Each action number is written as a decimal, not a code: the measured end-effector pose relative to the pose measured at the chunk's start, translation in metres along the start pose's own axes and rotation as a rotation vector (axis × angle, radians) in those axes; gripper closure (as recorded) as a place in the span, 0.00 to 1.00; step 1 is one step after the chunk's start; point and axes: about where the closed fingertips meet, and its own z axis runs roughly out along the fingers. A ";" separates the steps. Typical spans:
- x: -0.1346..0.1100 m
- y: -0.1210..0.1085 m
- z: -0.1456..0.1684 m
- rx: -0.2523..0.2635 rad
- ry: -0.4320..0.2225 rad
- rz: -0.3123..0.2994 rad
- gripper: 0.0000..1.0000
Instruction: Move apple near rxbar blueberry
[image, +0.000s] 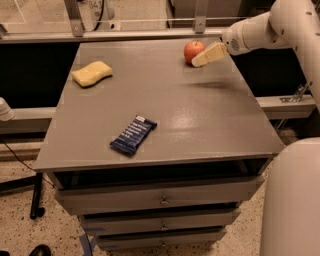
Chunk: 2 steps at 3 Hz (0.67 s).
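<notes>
The red-orange apple (193, 50) sits on the grey cabinet top (200, 115) near its far right corner. The dark-blue rxbar blueberry (133, 134) lies flat near the front left of the top, far from the apple. My gripper (209, 54) reaches in from the upper right on a white arm. Its pale fingers hang just above the top, right beside the apple's right side and partly in front of it.
A pale yellow wavy sponge (92, 73) lies at the far left of the top. Drawers (162, 200) are below the front edge. A metal rail (135, 34) runs behind the cabinet. The robot's white body (292, 200) fills the lower right.
</notes>
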 end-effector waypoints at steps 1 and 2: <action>-0.005 -0.008 0.031 0.008 -0.017 0.025 0.00; -0.004 -0.017 0.055 0.018 -0.035 0.054 0.00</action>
